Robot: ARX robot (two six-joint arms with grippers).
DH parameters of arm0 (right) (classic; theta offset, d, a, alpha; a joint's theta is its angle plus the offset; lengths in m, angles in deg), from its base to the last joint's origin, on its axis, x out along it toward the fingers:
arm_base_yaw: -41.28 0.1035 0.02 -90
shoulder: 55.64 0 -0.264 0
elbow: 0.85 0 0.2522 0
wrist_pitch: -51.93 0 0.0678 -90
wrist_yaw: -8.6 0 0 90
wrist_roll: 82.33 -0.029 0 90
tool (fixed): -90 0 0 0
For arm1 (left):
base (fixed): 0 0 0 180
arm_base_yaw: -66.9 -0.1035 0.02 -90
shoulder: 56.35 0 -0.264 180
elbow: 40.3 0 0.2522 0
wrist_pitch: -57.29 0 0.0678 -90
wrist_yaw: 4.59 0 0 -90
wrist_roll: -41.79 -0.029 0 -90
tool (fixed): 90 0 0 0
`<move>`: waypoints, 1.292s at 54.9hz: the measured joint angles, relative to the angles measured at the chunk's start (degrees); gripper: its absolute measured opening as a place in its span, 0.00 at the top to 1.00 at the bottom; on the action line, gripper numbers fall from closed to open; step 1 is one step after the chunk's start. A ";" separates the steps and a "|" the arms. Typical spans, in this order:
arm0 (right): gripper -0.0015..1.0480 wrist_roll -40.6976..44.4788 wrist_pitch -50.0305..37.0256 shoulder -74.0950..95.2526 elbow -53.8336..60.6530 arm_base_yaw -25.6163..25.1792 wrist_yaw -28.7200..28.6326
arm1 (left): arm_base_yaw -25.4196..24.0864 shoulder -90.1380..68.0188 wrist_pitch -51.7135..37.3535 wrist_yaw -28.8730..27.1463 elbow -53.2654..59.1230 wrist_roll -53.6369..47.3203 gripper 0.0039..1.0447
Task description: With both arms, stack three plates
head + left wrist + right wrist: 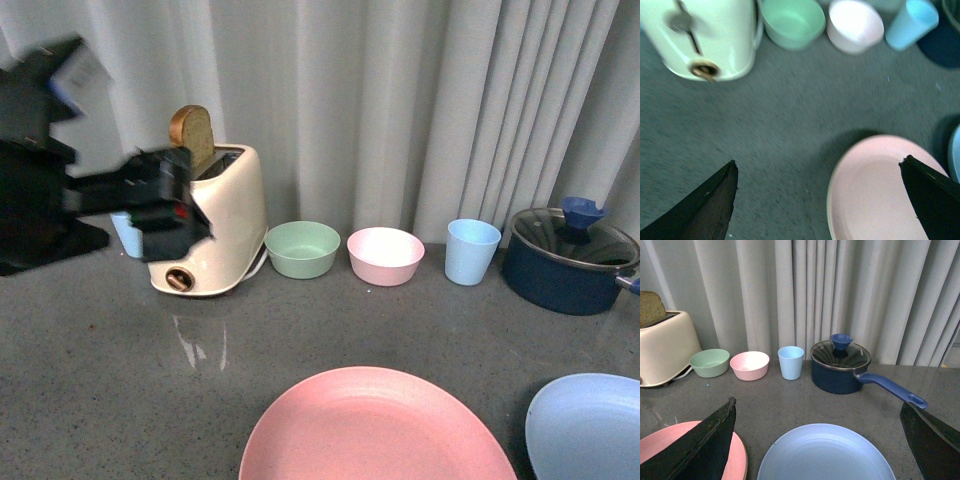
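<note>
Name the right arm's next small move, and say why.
Probably lower the right pincer toward the light blue plate: the pincer hangs open and empty over it, and that plate lies beside the pink plate, not yet stacked.

Pink plate [375, 425], flat, empty; light blue plate [590, 425], flat, just beside, not touching

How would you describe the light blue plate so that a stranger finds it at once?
On the grey counter before the curtain, find the dark blue lidded pot at the right. Nearer than it lies the light blue plate, right of the pink plate. It is wide and shallow, unlike the upright light blue cup.
</note>
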 joint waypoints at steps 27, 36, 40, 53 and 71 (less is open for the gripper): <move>0.07 0.00 0.00 0.00 0.00 0.00 0.00 | -3.37 14.71 -43.34 -15.21 27.02 -8.28 0.57; 0.07 0.00 0.00 0.00 0.00 0.00 0.02 | -5.20 19.89 -43.01 -12.96 32.79 -8.72 0.85; 0.07 0.00 0.00 0.00 0.00 0.00 0.02 | -6.10 23.02 -42.29 -12.11 35.06 -8.76 0.97; 0.07 0.00 0.00 0.00 0.00 0.00 0.00 | -9.60 32.20 -38.05 -7.87 40.19 -9.22 0.97; 0.07 0.00 0.00 0.00 0.00 0.00 0.00 | -12.41 44.81 -31.39 -6.08 45.27 -9.27 0.97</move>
